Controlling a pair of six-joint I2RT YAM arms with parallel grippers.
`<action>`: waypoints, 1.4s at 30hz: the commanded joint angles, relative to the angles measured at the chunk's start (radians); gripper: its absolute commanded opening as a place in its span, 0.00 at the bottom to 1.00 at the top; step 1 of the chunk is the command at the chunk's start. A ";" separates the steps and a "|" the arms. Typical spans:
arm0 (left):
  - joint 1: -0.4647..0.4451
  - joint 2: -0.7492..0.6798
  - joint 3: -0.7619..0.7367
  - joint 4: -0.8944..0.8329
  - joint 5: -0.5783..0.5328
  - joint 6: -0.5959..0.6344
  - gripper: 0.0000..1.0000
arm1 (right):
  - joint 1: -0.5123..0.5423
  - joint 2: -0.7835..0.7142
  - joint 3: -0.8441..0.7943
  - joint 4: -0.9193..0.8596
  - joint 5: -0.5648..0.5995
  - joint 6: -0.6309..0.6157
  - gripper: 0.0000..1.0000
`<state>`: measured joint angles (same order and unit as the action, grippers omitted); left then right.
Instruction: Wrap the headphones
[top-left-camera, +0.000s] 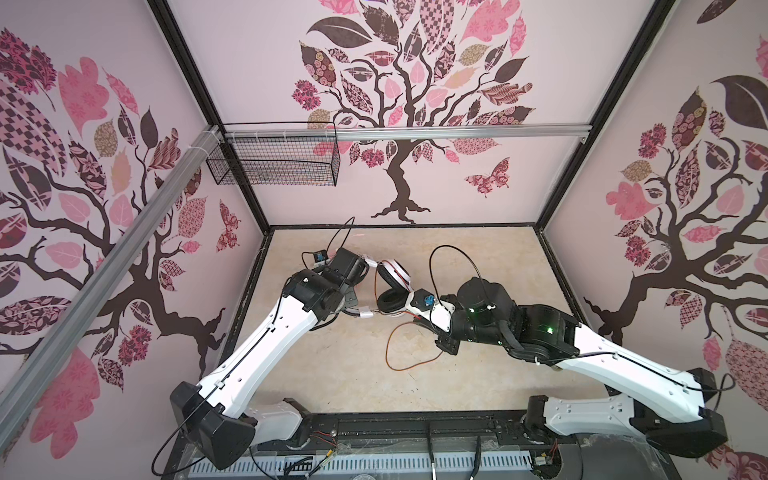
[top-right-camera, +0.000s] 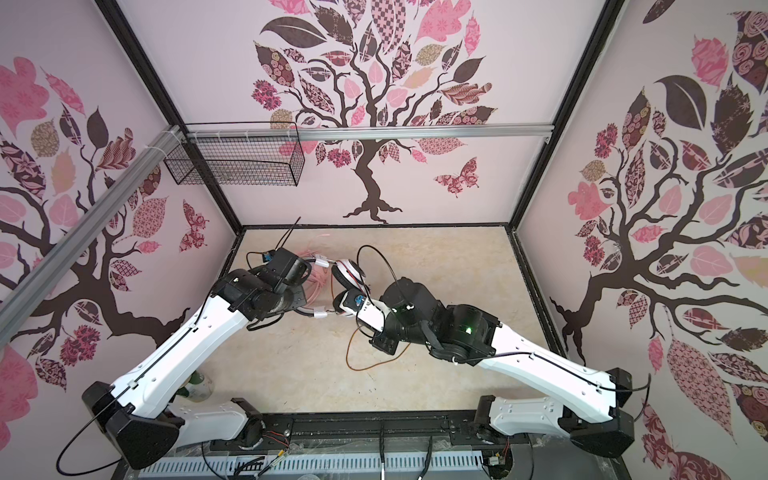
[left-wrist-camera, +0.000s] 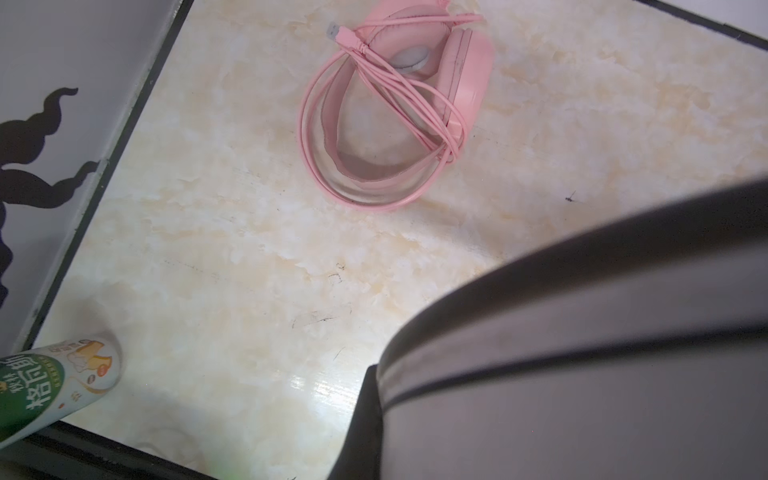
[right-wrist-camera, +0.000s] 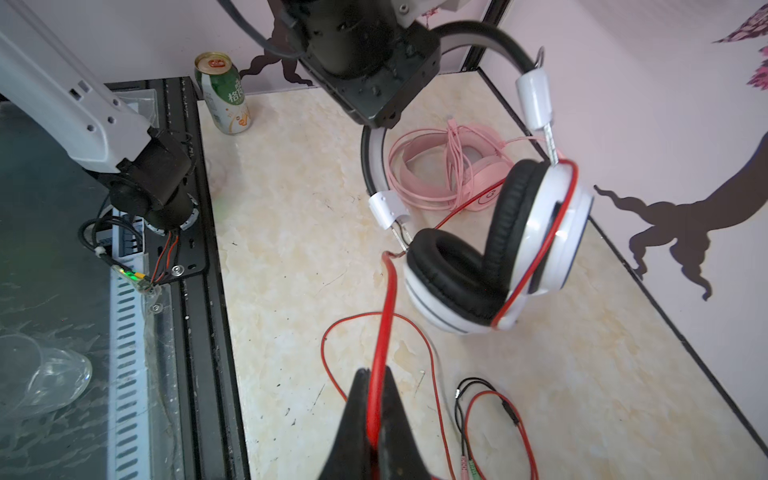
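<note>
Cable (right-wrist-camera: 386, 299) clamped by right end effector (right-wrist-camera: 376, 399), headband (right-wrist-camera: 482, 32) by left end effector (right-wrist-camera: 382, 112); tabletop (right-wrist-camera: 291, 291) open.

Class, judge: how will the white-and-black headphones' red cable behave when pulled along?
Probably floppy: the red cable lies in loose loops on the table. Likely light and thin, so it might slide through the shut right claw. Its free plug end may trail and snag.

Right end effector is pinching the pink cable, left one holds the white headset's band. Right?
No. The right end effector is pinching the red cable of the white headset, as the right wrist view shows. The pink cable is wound around the pink headset on the table. The left end effector does hold the band.
</note>
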<state>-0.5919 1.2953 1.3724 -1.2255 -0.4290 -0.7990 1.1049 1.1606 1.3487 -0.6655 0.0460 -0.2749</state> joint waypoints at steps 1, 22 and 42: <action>-0.006 0.000 0.020 0.012 -0.026 0.067 0.00 | 0.003 0.027 0.091 -0.042 0.076 -0.064 0.00; -0.240 -0.121 -0.019 -0.010 0.182 0.348 0.00 | -0.192 0.024 0.037 0.127 0.143 -0.100 0.00; -0.162 -0.229 0.088 0.020 0.428 0.284 0.00 | -0.520 -0.074 -0.458 0.619 -0.401 0.239 0.23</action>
<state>-0.7807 1.1076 1.3754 -1.2621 -0.1394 -0.4969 0.6128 1.1328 0.9451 -0.1978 -0.2199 -0.1520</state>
